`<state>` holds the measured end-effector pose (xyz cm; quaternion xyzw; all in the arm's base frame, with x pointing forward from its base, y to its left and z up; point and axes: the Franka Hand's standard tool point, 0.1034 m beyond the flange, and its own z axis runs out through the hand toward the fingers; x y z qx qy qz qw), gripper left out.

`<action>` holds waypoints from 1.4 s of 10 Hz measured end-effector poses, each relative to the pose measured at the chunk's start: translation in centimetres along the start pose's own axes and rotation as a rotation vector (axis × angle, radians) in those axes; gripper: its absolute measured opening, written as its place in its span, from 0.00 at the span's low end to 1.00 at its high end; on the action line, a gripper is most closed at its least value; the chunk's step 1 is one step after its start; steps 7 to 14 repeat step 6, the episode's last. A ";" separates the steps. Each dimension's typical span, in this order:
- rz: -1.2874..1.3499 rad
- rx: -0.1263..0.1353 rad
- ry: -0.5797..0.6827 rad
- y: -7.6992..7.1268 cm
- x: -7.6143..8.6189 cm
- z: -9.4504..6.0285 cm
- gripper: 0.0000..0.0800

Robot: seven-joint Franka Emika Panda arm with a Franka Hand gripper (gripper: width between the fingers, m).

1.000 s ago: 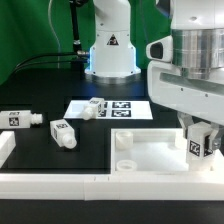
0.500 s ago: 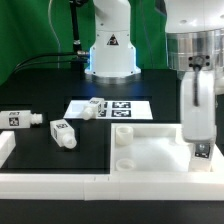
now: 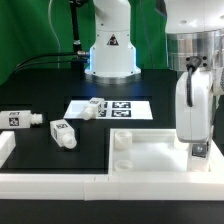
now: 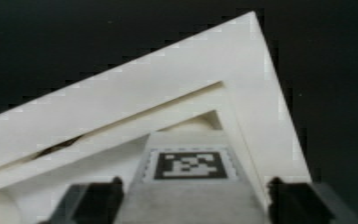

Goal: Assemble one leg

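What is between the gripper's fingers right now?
The leg, its tag facing the camera, over a corner of the white panel; the wrist view shows it.

1. Two legs (image 3: 19,119) (image 3: 63,133) lie on the counter (image 3: 40,95) at the exterior view's left; a third leg (image 3: 93,107) rests on the marker board (image 3: 130,108) behind.
2. The panel (image 3: 150,155) lies at the front right; a tagged leg (image 3: 199,150) stands on it.

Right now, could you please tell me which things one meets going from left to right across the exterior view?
Leg → second leg → third leg lying on the marker board → the tool holding a fourth leg over the white panel.
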<state>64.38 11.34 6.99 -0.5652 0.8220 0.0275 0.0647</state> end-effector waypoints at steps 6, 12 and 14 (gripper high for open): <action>-0.082 0.037 -0.049 -0.1 -1.8 -5.1 0.81; -0.082 0.037 -0.049 -0.1 -1.8 -5.1 0.81; -0.082 0.037 -0.049 -0.1 -1.8 -5.1 0.81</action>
